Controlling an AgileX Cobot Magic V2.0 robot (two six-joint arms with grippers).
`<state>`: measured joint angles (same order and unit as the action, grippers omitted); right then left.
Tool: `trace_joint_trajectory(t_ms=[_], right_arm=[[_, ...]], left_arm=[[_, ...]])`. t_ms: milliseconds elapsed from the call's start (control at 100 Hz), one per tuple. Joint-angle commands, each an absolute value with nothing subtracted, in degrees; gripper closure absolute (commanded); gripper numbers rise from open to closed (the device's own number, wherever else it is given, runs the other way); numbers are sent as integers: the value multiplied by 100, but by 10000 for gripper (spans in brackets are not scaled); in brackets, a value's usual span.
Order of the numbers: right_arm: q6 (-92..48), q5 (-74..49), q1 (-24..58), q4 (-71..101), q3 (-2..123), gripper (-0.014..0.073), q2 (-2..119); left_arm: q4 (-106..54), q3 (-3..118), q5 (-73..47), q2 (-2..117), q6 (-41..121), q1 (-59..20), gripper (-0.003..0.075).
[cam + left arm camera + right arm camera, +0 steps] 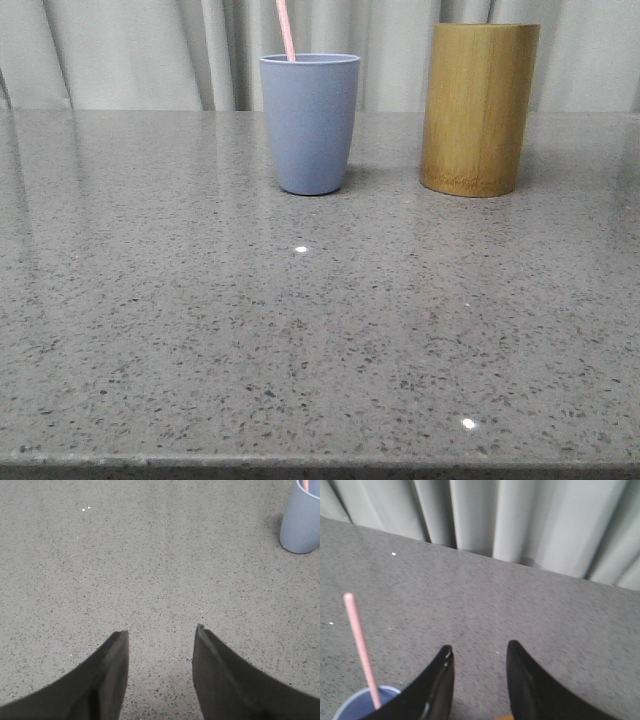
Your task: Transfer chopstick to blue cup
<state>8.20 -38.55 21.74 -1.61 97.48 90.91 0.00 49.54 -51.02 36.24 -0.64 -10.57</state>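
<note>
The blue cup [310, 122] stands upright at the back middle of the table. A pale pink chopstick [286, 30] leans out of its mouth, running past the top of the front view. The right wrist view looks down on the same chopstick [362, 650] rising from the cup's rim [350, 706]. My right gripper [479, 650] hangs open and empty above and beside the cup. My left gripper [161, 634] is open over bare table, with the blue cup [301, 517] well off to one side. Neither arm shows in the front view.
A taller yellow-brown bamboo cylinder [479, 108] stands to the right of the blue cup. Pale curtains [120, 50] hang behind the table's far edge. The grey speckled tabletop [320, 340] stretches to the near edge.
</note>
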Motion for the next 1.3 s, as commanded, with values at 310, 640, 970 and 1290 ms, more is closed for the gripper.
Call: trace_joint_trajectory(t_ms=[310,640,970,1290], right_arm=[[861,-2854,1379,-252,7744,314,7319],[909,-2142,788,-252,5877,314,5749],[915,-1989,212,-252,4493,390,3872],[915,-2330,140,-262,3942,663,2481]], left_arm=[[0,5086,-4565,3629,-137,-1039,419],[71,5086,-4304,3629,-274,-1039,419],[228,5086,-4103,3629,-277,-1039,450],[317,5062,-4033,3615,-277,-1039,675]])
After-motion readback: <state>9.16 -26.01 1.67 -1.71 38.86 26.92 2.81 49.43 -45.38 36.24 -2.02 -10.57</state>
